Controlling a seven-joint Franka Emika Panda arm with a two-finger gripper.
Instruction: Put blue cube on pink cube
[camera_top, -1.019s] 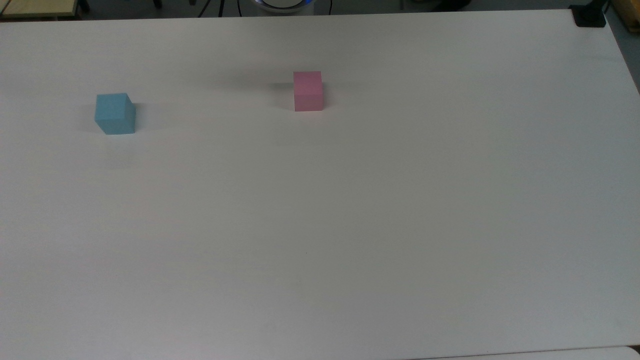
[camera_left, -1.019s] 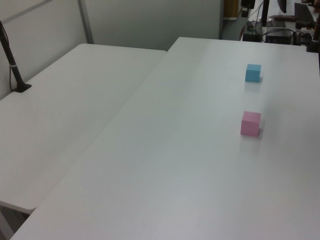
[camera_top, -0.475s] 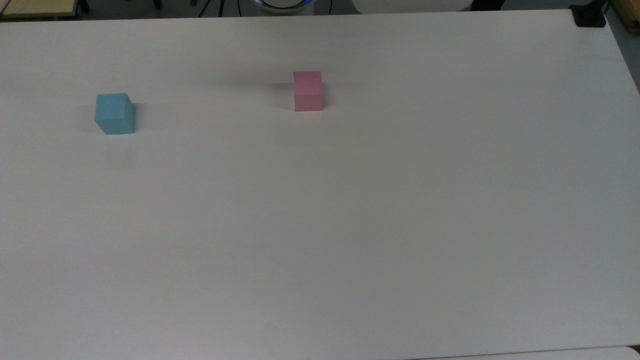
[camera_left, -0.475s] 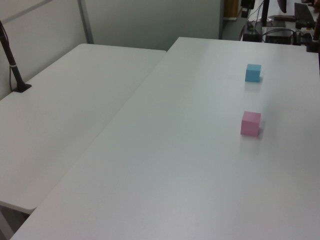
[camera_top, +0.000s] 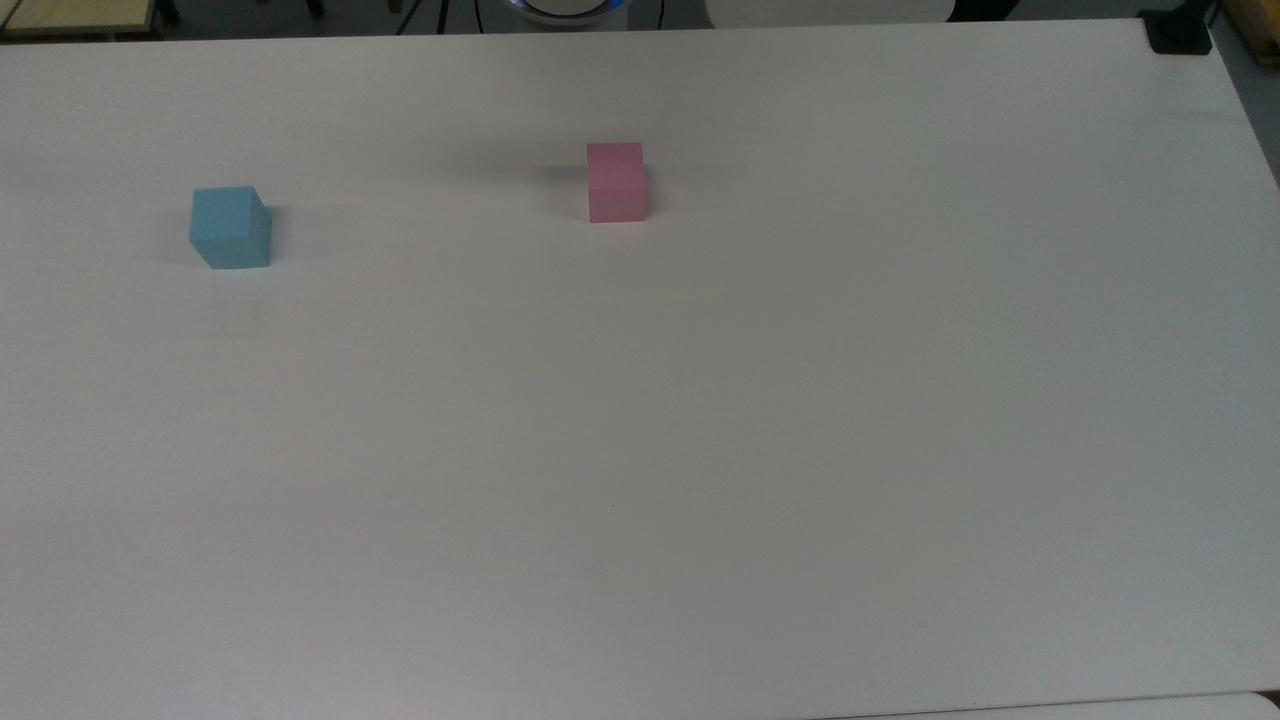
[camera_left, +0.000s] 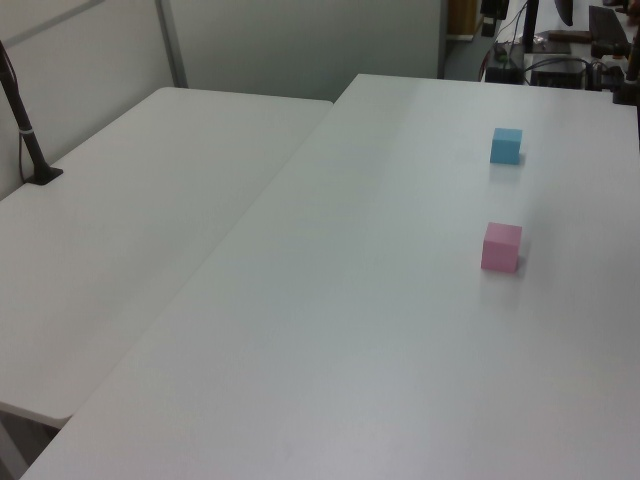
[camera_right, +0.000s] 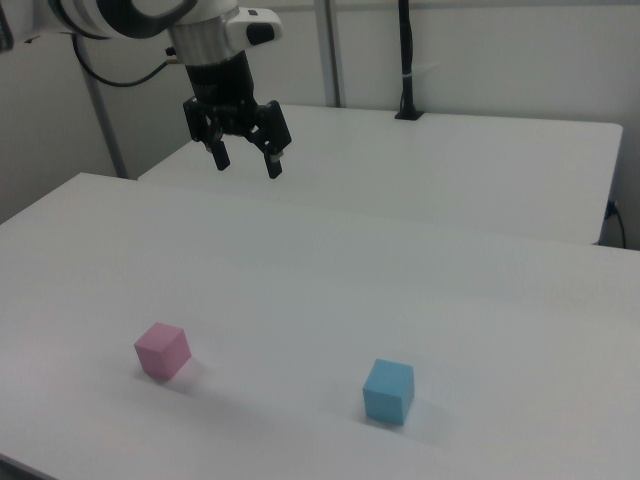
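The blue cube (camera_top: 230, 227) rests on the white table at the top view's left; it also appears in the left view (camera_left: 506, 145) and the right view (camera_right: 388, 391). The pink cube (camera_top: 615, 181) sits apart from it near the table's far middle, likewise found in the left view (camera_left: 501, 247) and the right view (camera_right: 162, 350). In the right view my gripper (camera_right: 247, 161) hangs high above the table, well away from both cubes, open with nothing between its fingers.
A second white table (camera_left: 120, 220) adjoins the work table (camera_top: 700, 450). A black post (camera_left: 25, 130) stands on that second table, seen too in the right view (camera_right: 406, 60). A black clamp (camera_top: 1178, 30) sits at the top view's upper right corner.
A white rounded shape has come into the upper edge of the top view, right of centre. Both cubes have stayed where they were.
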